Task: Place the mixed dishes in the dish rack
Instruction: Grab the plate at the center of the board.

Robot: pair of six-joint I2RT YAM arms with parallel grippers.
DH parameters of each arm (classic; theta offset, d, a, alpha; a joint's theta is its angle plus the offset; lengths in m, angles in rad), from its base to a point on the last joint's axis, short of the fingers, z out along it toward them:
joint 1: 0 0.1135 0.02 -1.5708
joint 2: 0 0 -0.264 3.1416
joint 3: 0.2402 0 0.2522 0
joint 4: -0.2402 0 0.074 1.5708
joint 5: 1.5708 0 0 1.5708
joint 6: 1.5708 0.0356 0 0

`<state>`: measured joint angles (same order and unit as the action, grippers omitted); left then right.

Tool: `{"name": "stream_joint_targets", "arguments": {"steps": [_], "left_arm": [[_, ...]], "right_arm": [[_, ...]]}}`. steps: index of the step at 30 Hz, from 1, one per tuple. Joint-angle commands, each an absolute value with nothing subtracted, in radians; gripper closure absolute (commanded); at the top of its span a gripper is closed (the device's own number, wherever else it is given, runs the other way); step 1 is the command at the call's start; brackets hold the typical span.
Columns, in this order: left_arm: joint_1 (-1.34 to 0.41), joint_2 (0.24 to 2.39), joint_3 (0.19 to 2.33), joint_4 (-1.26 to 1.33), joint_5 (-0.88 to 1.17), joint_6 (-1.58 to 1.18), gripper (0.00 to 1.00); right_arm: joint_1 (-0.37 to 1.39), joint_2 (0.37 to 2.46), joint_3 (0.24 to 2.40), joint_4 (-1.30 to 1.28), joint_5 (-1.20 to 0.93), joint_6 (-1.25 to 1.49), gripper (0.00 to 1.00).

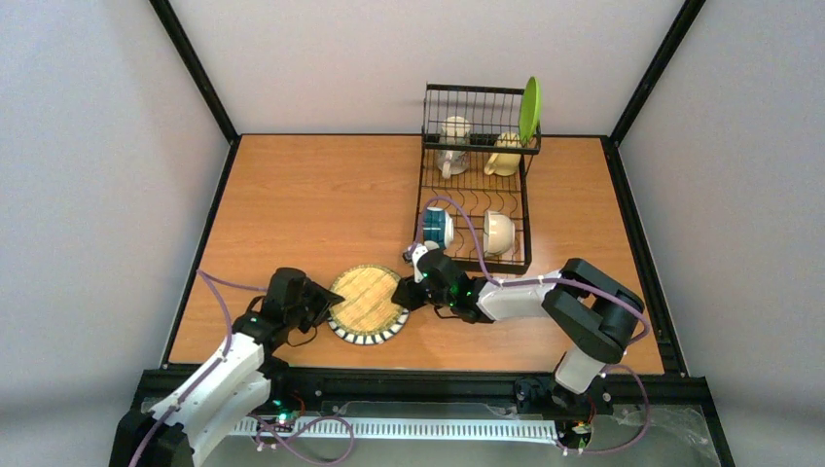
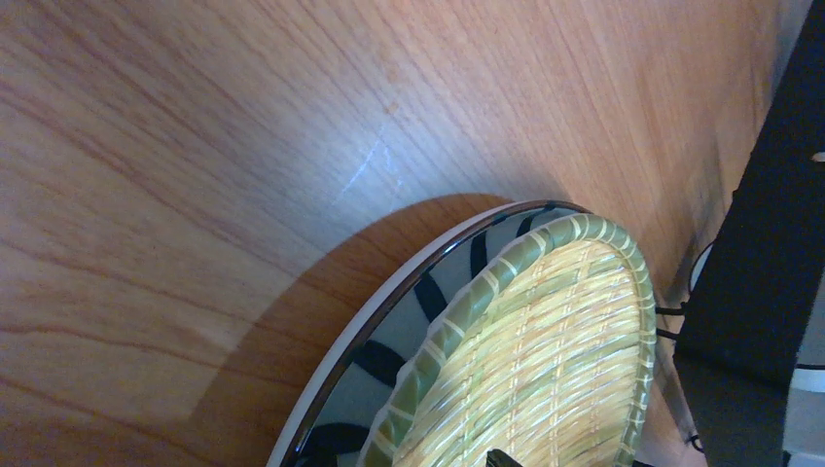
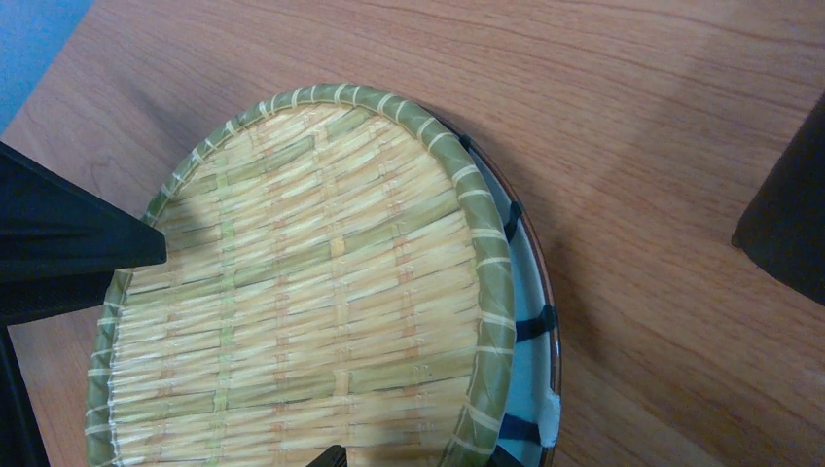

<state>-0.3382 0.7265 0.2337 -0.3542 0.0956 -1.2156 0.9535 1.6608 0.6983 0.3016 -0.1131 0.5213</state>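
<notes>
At the back of the wooden table (image 1: 311, 195), just right of centre, the black wire dish rack (image 1: 479, 105) holds an upright green plate (image 1: 529, 109), two mugs (image 1: 453, 146), a bowl (image 1: 498, 232) and a teal-banded cup (image 1: 436, 227). Near the front, the striped-rim plate (image 1: 368, 337) carries a woven tray (image 1: 365, 300). It sits between the left gripper (image 1: 319, 304) and the right gripper (image 1: 407, 292), both spread wide, neither visibly clamped on it.

Both arms stretched low toward the striped-rim plate (image 1: 370, 340). The left gripper (image 1: 321, 305) lay at its left edge and the right gripper (image 1: 408, 290) at its right edge, both with jaws spread wide.
</notes>
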Motion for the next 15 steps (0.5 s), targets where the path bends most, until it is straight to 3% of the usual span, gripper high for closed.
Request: {"name": "stream_joint_targets", "arguments": {"steps": [1,7,15], "left_arm": [[-0.334,0.701,0.190,-0.324,0.094,-1.253,0.13],[-0.335,0.623,0.119,-0.280,0.101,-1.300,0.13],[-0.334,0.489,0.069,-0.301,0.092,-1.321,0.13]], "right_arm": [[0.962,1.691,0.685,0.355,-0.126,0.550,0.20],[0.960,1.703,0.679,0.373,-0.145,0.571,0.26],[0.960,1.697,0.668,0.374,-0.148,0.588,0.49]]}}
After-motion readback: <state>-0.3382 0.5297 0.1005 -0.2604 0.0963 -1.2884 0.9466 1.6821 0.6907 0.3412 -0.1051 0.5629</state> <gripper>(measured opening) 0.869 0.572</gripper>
